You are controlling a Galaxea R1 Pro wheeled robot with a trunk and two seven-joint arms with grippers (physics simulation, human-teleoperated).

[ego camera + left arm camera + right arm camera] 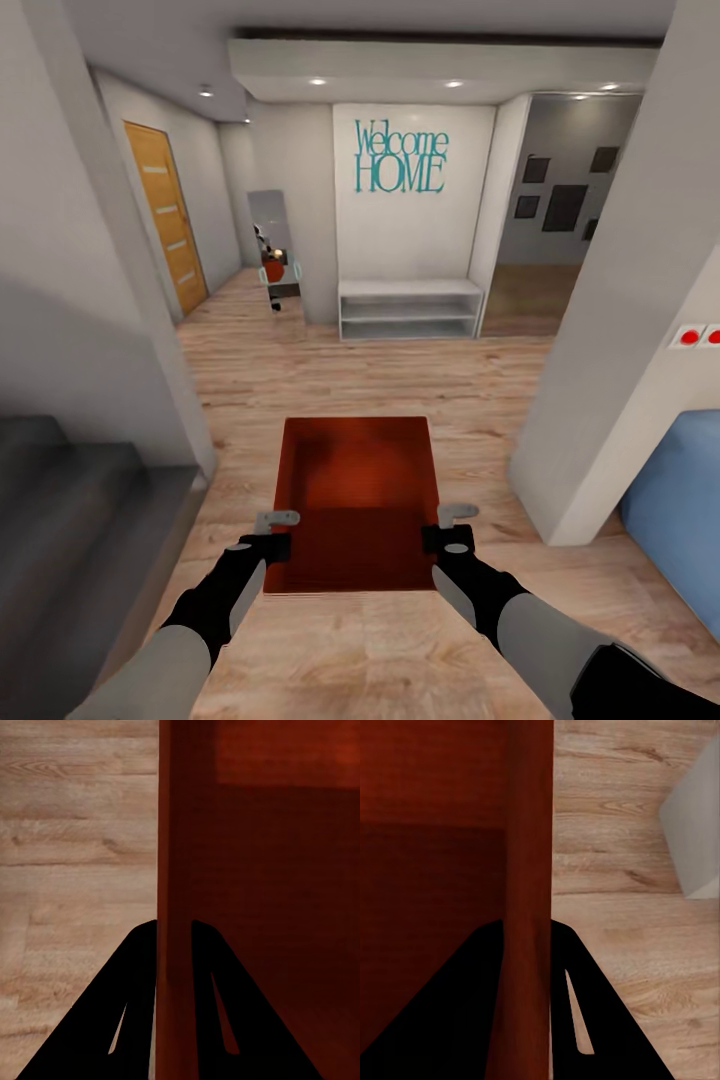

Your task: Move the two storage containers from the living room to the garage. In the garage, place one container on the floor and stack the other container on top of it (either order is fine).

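We find one container (358,500) held above the wood floor (470,380), left pincer (174,926) clamped on its left wall, right pincer (526,924) clamped on its right wall. Its near corners show between our arms.

Head view: an orange-red bin (357,500) is carried level above the light wood floor (400,380), at centre frame. The left gripper (270,535) clamps its left wall near the 7 o'clock corner; the right gripper (450,528) clamps the right wall near the 5 o'clock corner, jaws closed on the thin walls. At 12 o'clock stands a white wall with teal lettering (401,157) above a low white shelf (410,310). A wooden door (165,215) lies at 10 o'clock, a blue sofa (675,510) at 4 o'clock.
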